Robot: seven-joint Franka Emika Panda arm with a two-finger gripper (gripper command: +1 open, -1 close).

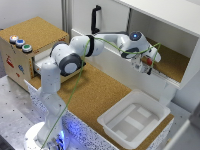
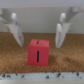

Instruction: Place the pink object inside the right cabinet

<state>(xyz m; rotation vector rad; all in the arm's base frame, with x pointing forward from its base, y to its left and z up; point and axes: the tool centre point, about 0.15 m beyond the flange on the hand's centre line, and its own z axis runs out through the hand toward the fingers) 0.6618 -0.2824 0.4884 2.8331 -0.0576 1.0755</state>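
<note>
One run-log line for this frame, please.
claw: open, apart from pink object | pink object: on cork floor | arm: reaching into right cabinet | step: placed, judged

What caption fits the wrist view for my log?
Open end effector above the pink object, which rests on the cork floor.

A cork-topped counter [image 1: 95,92] runs across the middle, and a white plastic bin [image 1: 134,122] sits on its near end. Over in the right cabinet [image 1: 172,60], the cork floor carries the pink object [image 2: 39,52], a red-pink cube resting flat.
</note>
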